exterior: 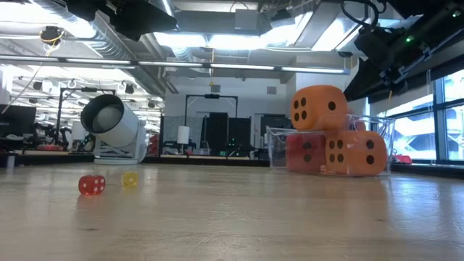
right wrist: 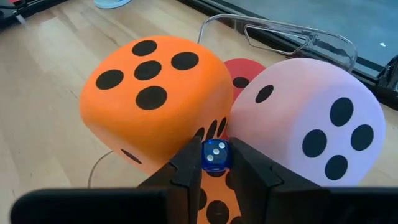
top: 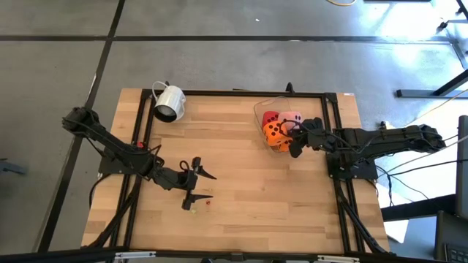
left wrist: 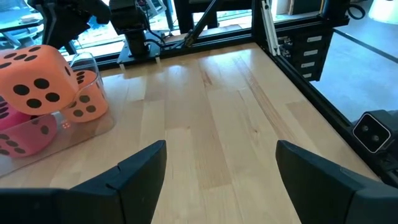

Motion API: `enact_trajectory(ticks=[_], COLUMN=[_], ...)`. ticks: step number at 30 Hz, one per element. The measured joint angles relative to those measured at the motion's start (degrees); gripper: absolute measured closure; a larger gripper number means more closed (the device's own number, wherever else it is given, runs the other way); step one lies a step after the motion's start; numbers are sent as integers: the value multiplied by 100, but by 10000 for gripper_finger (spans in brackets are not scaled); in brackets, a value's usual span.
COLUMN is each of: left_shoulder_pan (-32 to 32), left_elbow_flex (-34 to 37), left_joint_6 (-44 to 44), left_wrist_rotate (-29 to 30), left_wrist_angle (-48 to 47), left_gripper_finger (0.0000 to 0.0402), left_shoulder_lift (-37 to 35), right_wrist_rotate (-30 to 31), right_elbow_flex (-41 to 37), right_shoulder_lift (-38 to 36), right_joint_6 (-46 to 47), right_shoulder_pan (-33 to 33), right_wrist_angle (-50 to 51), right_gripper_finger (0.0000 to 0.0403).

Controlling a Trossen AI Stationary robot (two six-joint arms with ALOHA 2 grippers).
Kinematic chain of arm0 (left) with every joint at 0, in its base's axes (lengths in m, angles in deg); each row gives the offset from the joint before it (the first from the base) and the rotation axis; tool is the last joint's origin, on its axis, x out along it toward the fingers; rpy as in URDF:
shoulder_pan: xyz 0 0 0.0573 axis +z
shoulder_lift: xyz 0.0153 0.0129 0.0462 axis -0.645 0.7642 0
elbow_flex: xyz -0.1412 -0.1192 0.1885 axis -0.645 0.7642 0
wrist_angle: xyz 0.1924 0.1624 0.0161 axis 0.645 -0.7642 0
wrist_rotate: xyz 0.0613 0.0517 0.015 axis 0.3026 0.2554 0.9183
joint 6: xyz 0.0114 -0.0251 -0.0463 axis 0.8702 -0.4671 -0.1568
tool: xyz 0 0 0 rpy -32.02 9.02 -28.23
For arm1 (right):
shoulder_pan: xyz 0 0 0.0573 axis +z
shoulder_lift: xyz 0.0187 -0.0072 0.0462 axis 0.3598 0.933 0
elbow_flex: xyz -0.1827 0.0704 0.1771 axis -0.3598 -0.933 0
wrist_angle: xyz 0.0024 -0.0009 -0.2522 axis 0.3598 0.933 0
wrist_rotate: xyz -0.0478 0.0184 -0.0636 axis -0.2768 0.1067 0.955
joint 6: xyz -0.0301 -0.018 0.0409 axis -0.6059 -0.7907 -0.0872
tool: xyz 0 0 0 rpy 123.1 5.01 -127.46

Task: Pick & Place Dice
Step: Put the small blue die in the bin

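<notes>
Right fingers (right wrist: 216,163) pinching a tiny blue die (right wrist: 216,155) over the dice (right wrist: 155,93), left fingers (left wrist: 217,165) spread — high over table (top: 241,183)

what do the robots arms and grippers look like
Both arms are dark, jointed links. The left gripper has two black, wedge-shaped fingers. The right gripper has narrow black fingers. Black cables trail from the right arm.

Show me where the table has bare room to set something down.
Free: the wood between the mug and the clear container, and the strip right of the left pincer. Crowded: the container's dice, where the right pincer holds a tiny blue die.
</notes>
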Motion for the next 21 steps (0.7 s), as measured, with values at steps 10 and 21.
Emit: enact_trajectory(ticks=[10,21], left_shoulder_pan=[0,0], left_elbow_flex=[0,0], left_joint_6=[-2,-5], left_wrist_rotate=[-2,-2], left_wrist_angle=[0,0], left_gripper_finger=[107,107], left_shoulder_lift=[0,0], right_wrist_rotate=[15,13], right_elbow_flex=[0,0], right_shoulder_lift=[0,0], right_joint_6=[4,41], right_shoulder_pan=[0,0], right_wrist_angle=[2,2], right_gripper_finger=[321,316])
